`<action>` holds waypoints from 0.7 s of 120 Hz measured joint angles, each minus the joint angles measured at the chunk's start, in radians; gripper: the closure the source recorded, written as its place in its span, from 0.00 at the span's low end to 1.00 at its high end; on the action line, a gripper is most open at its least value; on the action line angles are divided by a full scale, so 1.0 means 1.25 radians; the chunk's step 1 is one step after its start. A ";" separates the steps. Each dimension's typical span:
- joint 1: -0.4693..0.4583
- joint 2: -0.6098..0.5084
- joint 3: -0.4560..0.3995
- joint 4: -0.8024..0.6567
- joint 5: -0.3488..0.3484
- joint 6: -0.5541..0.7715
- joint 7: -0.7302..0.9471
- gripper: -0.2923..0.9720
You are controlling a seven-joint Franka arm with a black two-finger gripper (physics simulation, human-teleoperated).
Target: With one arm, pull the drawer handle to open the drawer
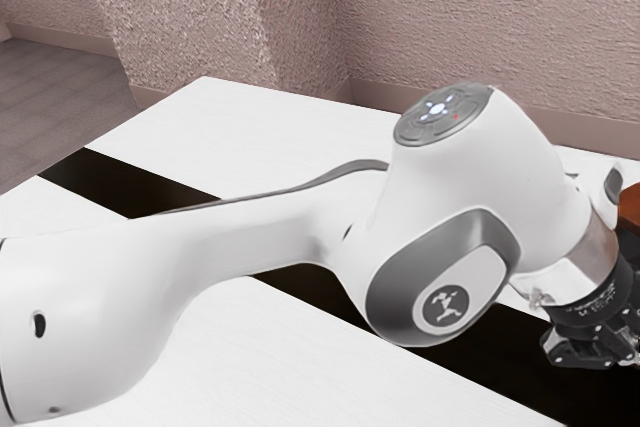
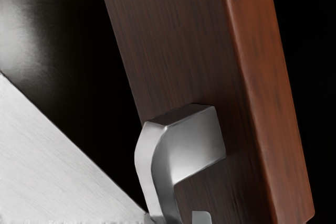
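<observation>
The drawer front [image 2: 178, 51] is dark brown wood with a lighter reddish side edge, and it stands very close under my hand. Its brushed metal handle [image 2: 181, 153] is a bent bracket standing off the wood, right beneath the wrist camera. In the exterior view my black gripper [image 1: 592, 345] hangs at the far right edge, low over the black strip of the table, partly cut off by the edge of the picture. A brown sliver of the drawer cabinet [image 1: 631, 209] shows at the exterior view's right edge, just past the wrist.
The white table [image 1: 250, 137] carries a black band [image 1: 120, 192] running diagonally beneath the arm. A pink textured wall [image 1: 420, 7] stands behind. My own arm [image 1: 300, 237] spans the exterior view from lower left to right.
</observation>
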 joint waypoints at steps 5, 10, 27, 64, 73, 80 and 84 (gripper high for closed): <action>0.000 -0.008 0.000 -0.011 -0.001 0.002 -0.001 0.85; 0.000 -0.016 0.000 -0.021 -0.003 0.004 -0.001 0.85; -0.001 -0.046 0.000 -0.059 -0.009 0.010 -0.003 0.85; -0.005 -0.113 0.000 -0.145 -0.023 0.029 -0.006 0.85; -0.006 -0.122 0.001 -0.161 -0.025 0.034 -0.007 0.85; -0.007 -0.130 0.001 -0.172 -0.026 0.038 -0.007 0.85; -0.008 -0.137 0.001 -0.180 -0.027 0.039 -0.008 0.85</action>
